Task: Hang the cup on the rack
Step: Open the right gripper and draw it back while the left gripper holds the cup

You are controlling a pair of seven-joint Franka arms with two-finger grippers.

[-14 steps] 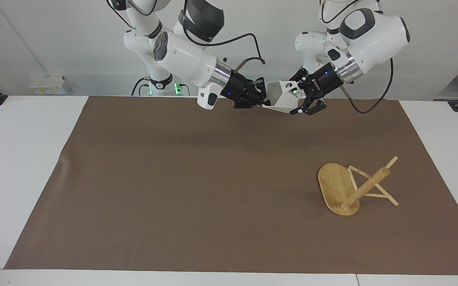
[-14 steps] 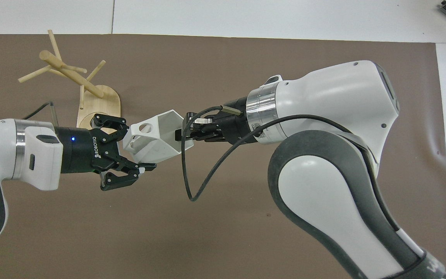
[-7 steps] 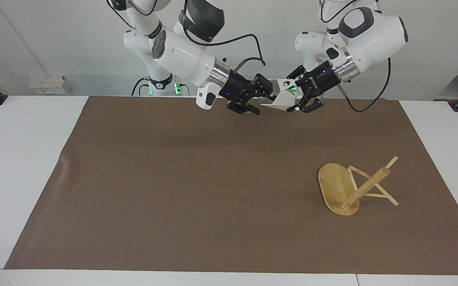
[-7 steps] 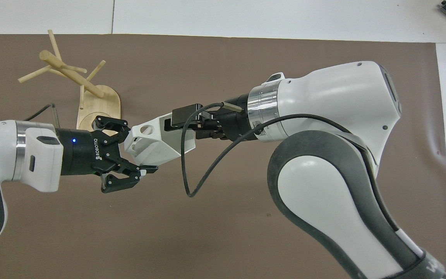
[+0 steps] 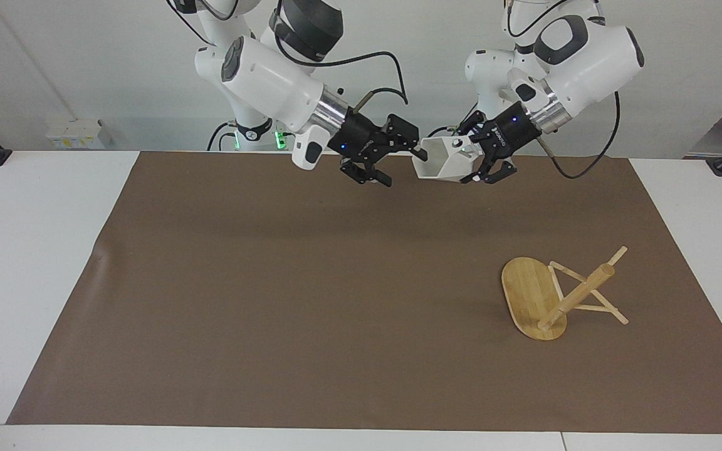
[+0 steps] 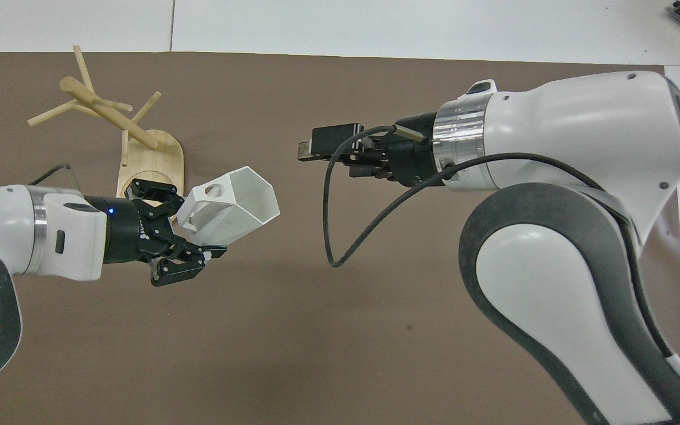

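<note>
The left gripper is clamped on the handle end of the small faceted white cup, holding it in the air over the brown mat, its mouth toward the right gripper. That gripper hangs just beside the cup, apart from it, fingers spread. The light bamboo mug rack stands upright on the mat toward the left arm's end.

place: robotics lab | evidence: two robot arms, brown mat on white table, bare white wall
</note>
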